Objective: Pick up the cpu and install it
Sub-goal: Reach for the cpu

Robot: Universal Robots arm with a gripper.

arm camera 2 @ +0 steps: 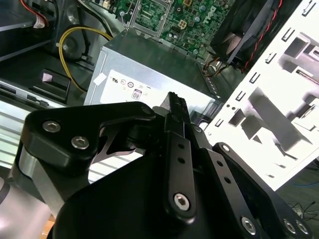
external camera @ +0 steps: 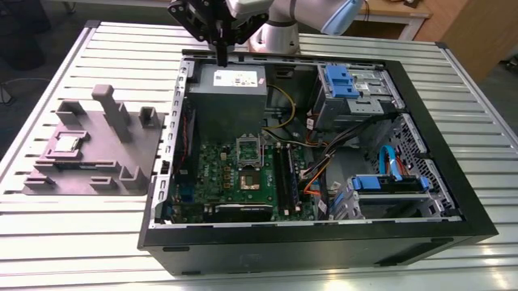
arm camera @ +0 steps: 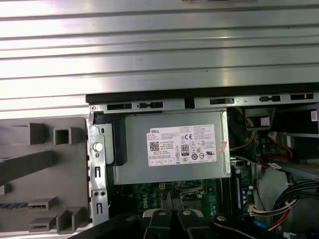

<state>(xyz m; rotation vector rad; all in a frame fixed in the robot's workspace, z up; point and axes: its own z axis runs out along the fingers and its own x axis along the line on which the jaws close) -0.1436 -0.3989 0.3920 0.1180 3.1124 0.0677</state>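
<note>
The cpu (external camera: 65, 144), a small silvery square chip, lies in a recess of the grey fixture (external camera: 105, 151) on the table, at the exterior view's left of the open computer case. My gripper (external camera: 221, 59) hangs over the far end of the case, above the silver-grey power supply box (external camera: 230, 91), well away from the cpu. Its fingers stand together, shut, with nothing between them. In both wrist views the black gripper (arm camera 2: 177, 102) (arm camera: 172, 196) is over the box (arm camera: 172, 149). The motherboard's socket (external camera: 247, 179) sits mid-board, its metal frame (external camera: 249, 150) lifted.
The case (external camera: 453, 200) holds blue-tabbed drive cages (external camera: 348, 85), loose cables (external camera: 319, 163) and long black memory slots (external camera: 285, 173). The fixture has upright grey posts (external camera: 105, 100). Ribbed metal table (external camera: 73, 242) surrounds everything.
</note>
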